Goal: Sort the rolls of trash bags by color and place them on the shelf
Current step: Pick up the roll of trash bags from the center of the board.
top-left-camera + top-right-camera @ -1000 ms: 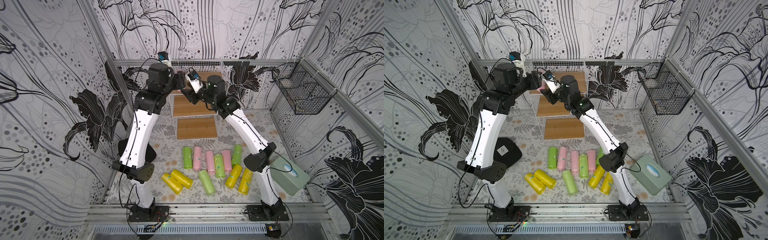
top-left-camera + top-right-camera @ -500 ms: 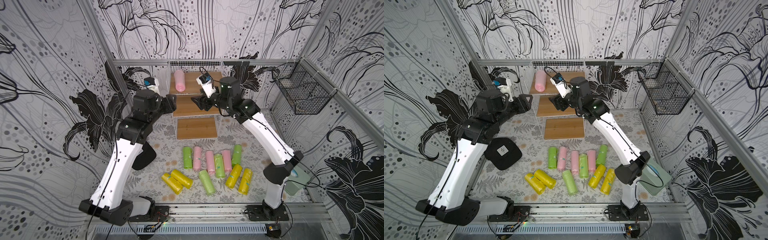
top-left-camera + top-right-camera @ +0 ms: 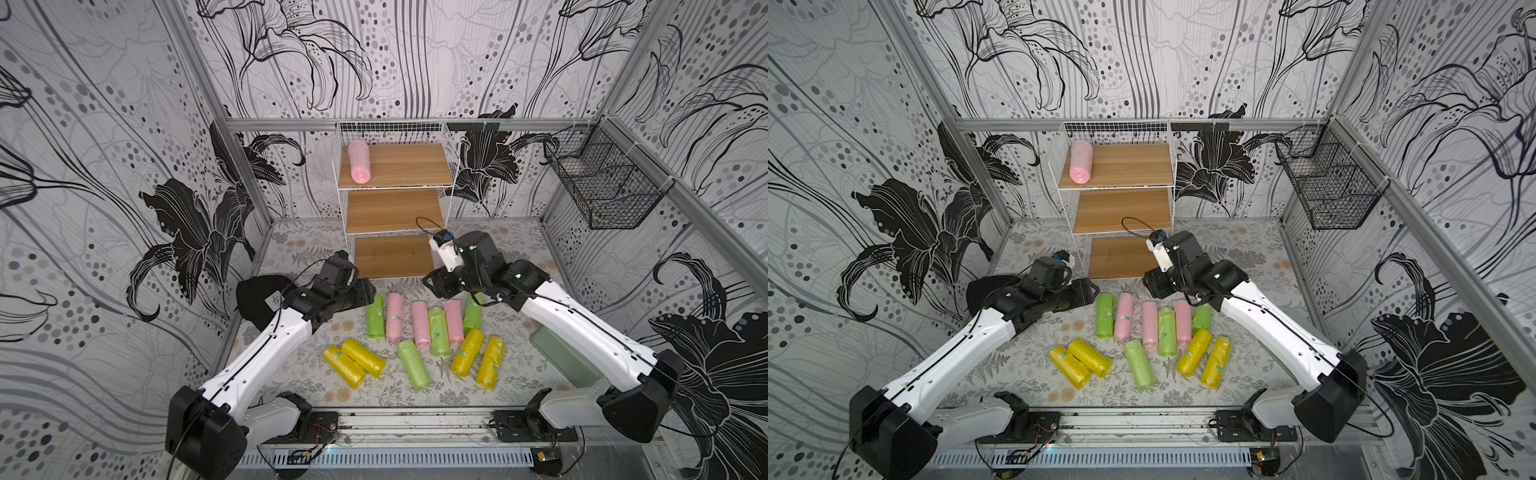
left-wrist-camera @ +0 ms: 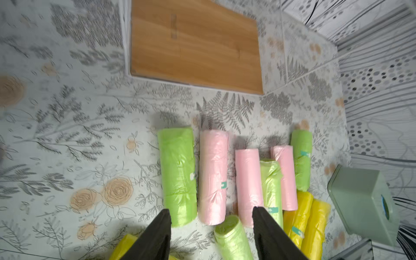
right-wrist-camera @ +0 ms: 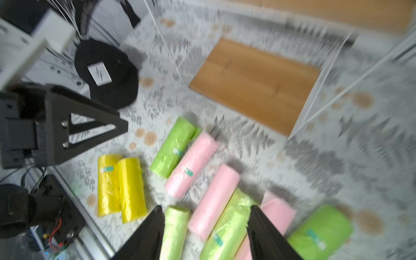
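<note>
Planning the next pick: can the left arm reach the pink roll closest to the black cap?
Probably yes: the open left gripper is close, nothing covers that pink roll, though a green roll lies tight beside it.

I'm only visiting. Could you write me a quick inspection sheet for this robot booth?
Surface: flower-print mat, lying flat.
Job's things: one pink roll on the top board of the shelf; on the mat, three pink rolls, four green rolls and four yellow rolls.
Clutter: black cap; green tissue box.
Grippers: left claw open and empty; right claw open and empty. Both are above the rolls.
Cables: thin black wire looped at the right wrist.
Surroundings: flower-patterned walls; black wire basket on the right wall.
</note>
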